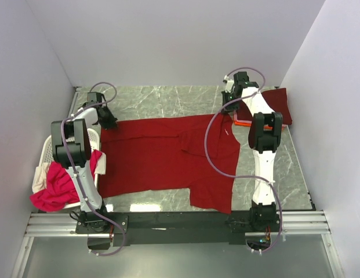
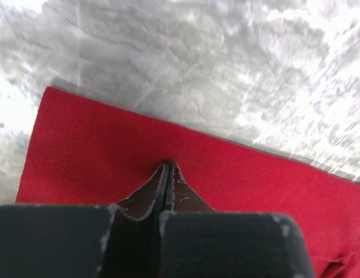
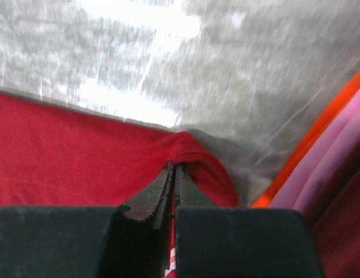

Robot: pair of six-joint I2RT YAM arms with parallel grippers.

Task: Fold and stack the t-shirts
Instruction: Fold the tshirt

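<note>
A large dark red t-shirt [image 1: 168,156] lies spread across the grey marble table [image 1: 162,101]. My left gripper [image 1: 108,122] is shut on its far left corner; the wrist view shows the fingertips pinching the red cloth [image 2: 237,174]. My right gripper [image 1: 230,108] is shut on its far right corner, the hem [image 3: 191,152] bunched over the tips. A folded stack at the far right holds a maroon shirt [image 1: 277,105] on top, with orange [image 3: 319,136] and pink [image 3: 336,162] layers under it. A magenta-pink shirt [image 1: 55,188] and a cream one [image 1: 39,176] hang from the basket.
A white lattice basket [image 1: 47,152] stands at the left edge beside the left arm. Walls close in the table on the left, far and right sides. The black rail [image 1: 180,220] with both arm bases runs along the near edge.
</note>
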